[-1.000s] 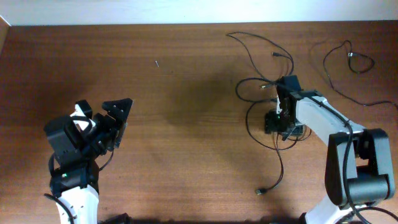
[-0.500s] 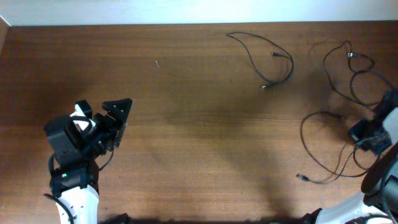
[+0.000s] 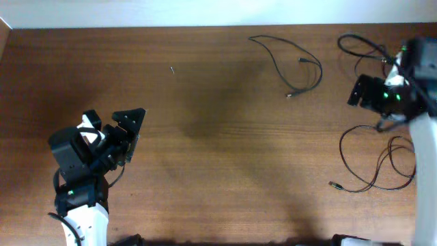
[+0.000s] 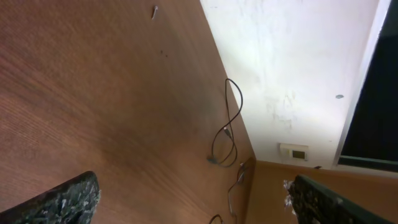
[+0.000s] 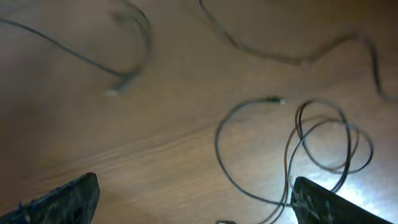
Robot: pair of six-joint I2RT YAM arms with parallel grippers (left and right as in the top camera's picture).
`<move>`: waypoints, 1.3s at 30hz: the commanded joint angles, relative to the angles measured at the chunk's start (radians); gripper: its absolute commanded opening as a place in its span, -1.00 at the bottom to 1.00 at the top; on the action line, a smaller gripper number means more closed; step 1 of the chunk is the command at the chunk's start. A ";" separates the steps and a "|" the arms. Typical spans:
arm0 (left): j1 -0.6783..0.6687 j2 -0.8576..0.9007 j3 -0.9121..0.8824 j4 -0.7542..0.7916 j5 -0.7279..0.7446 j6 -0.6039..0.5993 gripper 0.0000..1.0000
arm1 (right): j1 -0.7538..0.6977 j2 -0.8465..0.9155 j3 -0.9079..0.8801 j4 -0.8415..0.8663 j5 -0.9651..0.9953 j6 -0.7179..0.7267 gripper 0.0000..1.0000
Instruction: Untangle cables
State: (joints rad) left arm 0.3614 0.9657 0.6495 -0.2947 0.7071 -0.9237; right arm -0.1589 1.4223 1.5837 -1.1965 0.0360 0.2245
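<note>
Three thin black cables lie apart on the wooden table. One curves at the back centre; it also shows in the left wrist view. One loops at the back right corner. One lies in loose loops at the right front and shows in the right wrist view. My right gripper hovers at the back right, open and empty. My left gripper is open and empty at the front left, far from all cables.
A small speck lies on the table at the back left. The white wall runs along the table's back edge. My right arm stands along the right edge.
My right gripper dragged a cable from the tangle at centre right to the right side, let go, and moved up to the back right. The left arm has not moved.
</note>
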 commanded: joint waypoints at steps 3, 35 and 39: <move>0.003 -0.003 0.000 0.000 0.004 0.013 0.98 | 0.037 -0.431 0.021 -0.039 -0.161 -0.090 0.97; 0.003 -0.003 0.000 0.000 0.004 0.013 0.98 | 0.087 -1.416 -1.404 1.005 -0.222 -0.165 0.97; 0.003 -0.003 0.000 0.000 0.004 0.013 0.98 | 0.087 -1.419 -1.501 1.059 -0.183 -0.164 0.97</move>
State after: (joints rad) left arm 0.3614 0.9657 0.6495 -0.2962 0.7071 -0.9237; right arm -0.0784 0.0158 0.1184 -0.1486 -0.1749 0.0631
